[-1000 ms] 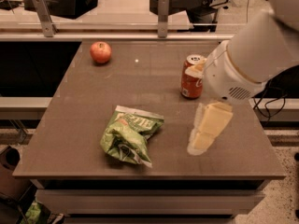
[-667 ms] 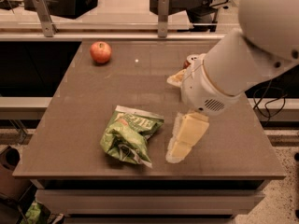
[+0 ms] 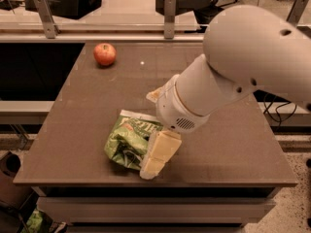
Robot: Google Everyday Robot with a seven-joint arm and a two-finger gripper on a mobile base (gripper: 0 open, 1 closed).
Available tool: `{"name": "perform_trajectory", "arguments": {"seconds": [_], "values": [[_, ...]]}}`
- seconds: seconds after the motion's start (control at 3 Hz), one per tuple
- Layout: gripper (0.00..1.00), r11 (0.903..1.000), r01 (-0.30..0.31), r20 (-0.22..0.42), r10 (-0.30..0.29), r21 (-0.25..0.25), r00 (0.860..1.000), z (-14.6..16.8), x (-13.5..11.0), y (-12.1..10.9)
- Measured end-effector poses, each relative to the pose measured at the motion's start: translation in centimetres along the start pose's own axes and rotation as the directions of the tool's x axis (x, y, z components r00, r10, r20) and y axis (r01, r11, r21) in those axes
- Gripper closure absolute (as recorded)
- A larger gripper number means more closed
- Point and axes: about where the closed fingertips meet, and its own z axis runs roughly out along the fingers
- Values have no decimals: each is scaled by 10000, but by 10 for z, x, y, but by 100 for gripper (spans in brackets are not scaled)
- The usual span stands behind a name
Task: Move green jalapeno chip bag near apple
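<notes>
Hanging low over the front of the table point(image 3: 68, 144), my gripper point(image 3: 156, 158) is at the right edge of the green jalapeno chip bag point(image 3: 125, 142), touching it or just beside. The gripper is open. I judge this place serves to take the bag from its side. The apple point(image 3: 105, 54) lies well apart, near the far left corner.
</notes>
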Motion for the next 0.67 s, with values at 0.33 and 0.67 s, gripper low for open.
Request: {"name": "perform_trajectory", "arguments": {"seconds": [0.33,0.67], "values": [[0,9993,108,150,-102,-356,9998,20,-11,8],[0,9977,186,206,-173,-648,9996,34,-17,13]]}}
